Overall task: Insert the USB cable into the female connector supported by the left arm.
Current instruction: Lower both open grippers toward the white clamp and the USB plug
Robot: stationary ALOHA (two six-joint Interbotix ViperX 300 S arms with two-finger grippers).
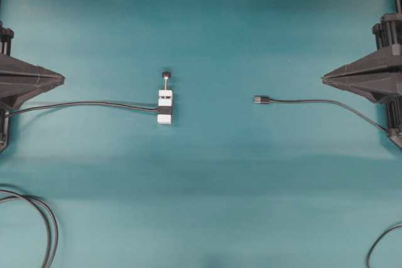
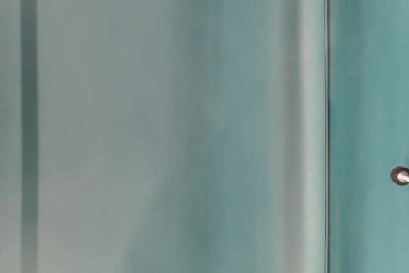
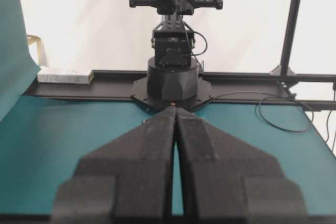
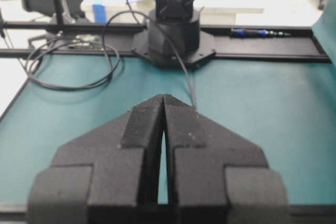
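Observation:
The female connector [image 1: 164, 106], a white block with a black band and a rod topped by a dark knob, lies on the teal mat left of centre, its dark cable running off to the left. Right of centre lies the USB cable [image 1: 314, 102], its dark plug [image 1: 261, 99] pointing left, a hand's width from the connector. The left gripper [image 1: 63, 79] rests at the left edge, shut and empty, tips touching [image 3: 176, 109]. Opposite it at the right edge, the right gripper [image 1: 323, 80] is also shut with nothing in it [image 4: 164, 97]. The connector's knob [image 2: 401, 175] peeks in at the table-level view's right edge.
Looped black cables lie at the front left corner [image 1: 44, 218] and front right corner [image 1: 380, 246]. Each wrist view shows the opposite arm's base: one [image 3: 173, 80] in the left wrist view, the other [image 4: 173, 38] in the right wrist view, with a cable coil [image 4: 68, 66] beside it.

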